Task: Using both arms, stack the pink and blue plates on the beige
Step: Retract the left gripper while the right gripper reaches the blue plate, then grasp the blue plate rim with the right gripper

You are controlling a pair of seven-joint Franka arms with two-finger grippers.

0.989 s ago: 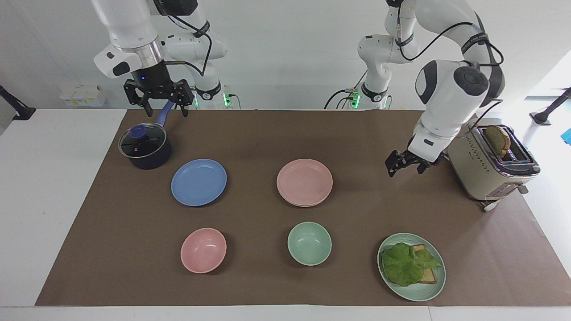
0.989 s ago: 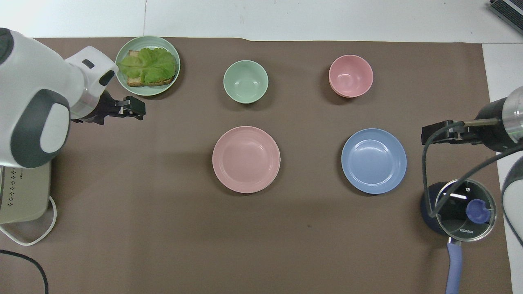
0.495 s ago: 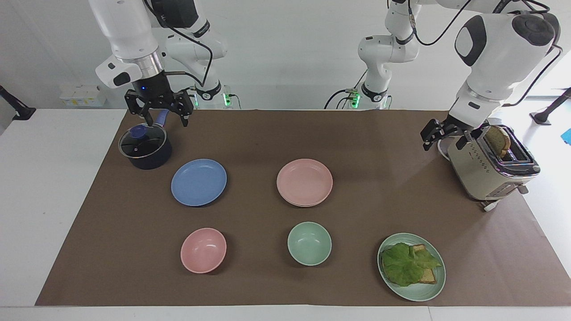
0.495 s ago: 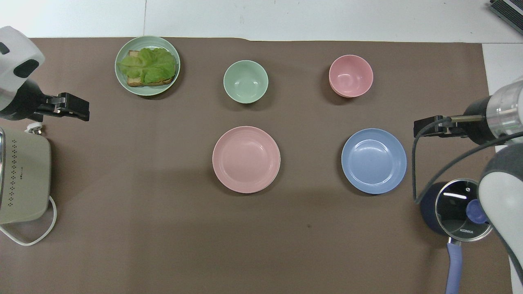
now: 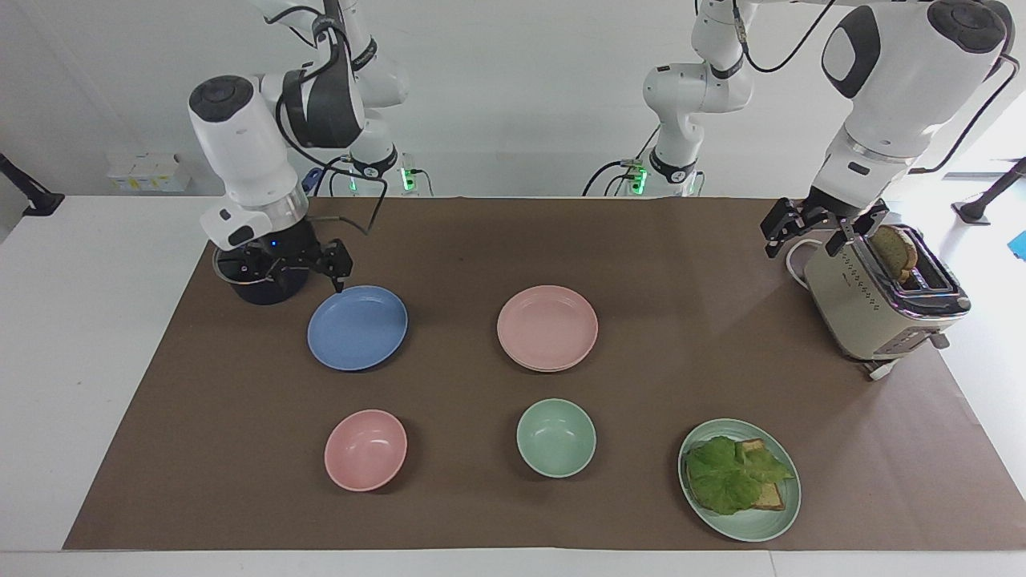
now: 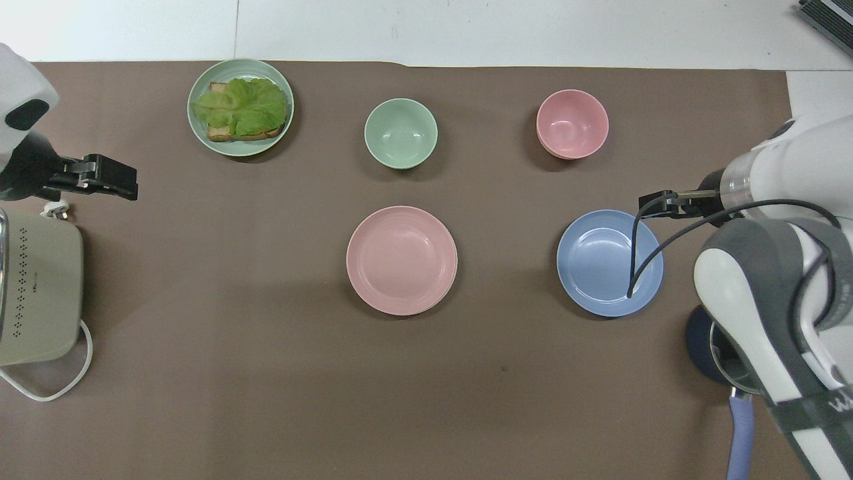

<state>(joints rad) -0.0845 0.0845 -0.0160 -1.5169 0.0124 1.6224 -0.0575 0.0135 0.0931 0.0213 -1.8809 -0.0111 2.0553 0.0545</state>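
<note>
The blue plate (image 5: 357,327) (image 6: 610,262) lies toward the right arm's end of the table. My right gripper (image 5: 292,272) (image 6: 656,203) hangs open and low, over the plate's rim nearest the robots. The pink plate (image 5: 547,324) (image 6: 402,260) sits mid-table. Under it only a thin rim of the beige plate (image 5: 547,369) shows. My left gripper (image 5: 804,240) (image 6: 110,181) is open and holds nothing, up in the air beside the toaster.
A dark pot (image 5: 260,290) with a blue handle (image 6: 740,433) stands beside the blue plate, mostly covered by the right arm. The toaster (image 5: 878,300) holds bread. A pink bowl (image 5: 365,449), a green bowl (image 5: 556,437) and a green plate with a lettuce sandwich (image 5: 739,479) lie farther out.
My right gripper has come down to the blue plate's rim. The left gripper rose to the toaster's end a second ago and has barely moved since.
</note>
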